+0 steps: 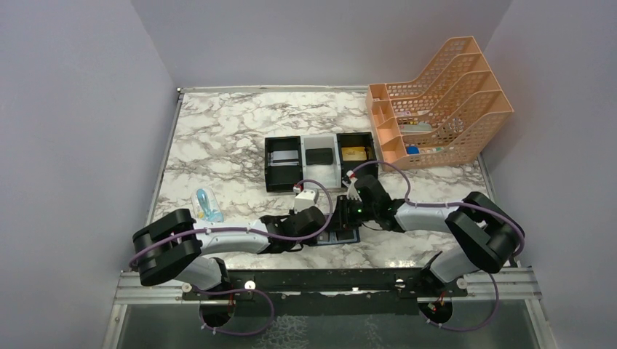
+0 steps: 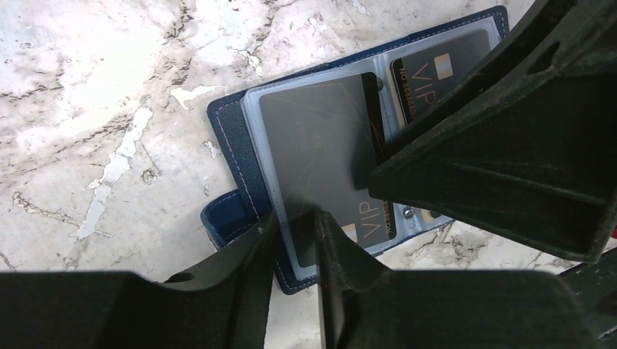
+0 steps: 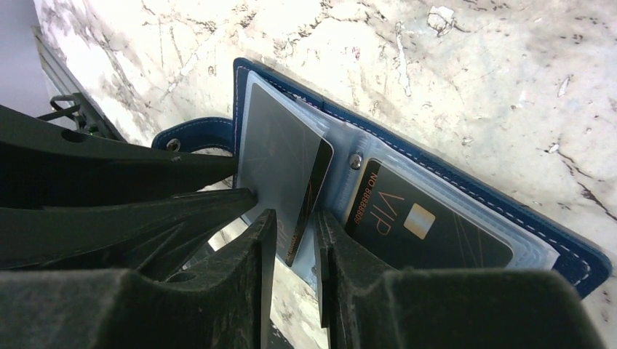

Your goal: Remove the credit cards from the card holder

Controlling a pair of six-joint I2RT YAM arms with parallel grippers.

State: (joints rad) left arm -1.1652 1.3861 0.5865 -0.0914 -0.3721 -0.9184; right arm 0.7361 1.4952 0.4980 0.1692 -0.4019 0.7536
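Probably lab: walled marble-top table (image 1: 218, 131)

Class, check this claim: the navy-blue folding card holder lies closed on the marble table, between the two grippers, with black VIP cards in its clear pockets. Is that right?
Not quite. The navy-blue folding card holder lies open, not closed: both wrist views show its clear pockets spread out, with a black VIP card inside. The rest stands: it lies on the marble table between the left gripper and right gripper.

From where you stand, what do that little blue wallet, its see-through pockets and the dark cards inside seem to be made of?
The blue wallet looks like grained leather or imitation leather, matte, with pale stitching along its edge. The pockets seem soft clear plastic, glossy and creased. The dark VIP card looks like stiff, smooth plastic with metallic lettering.
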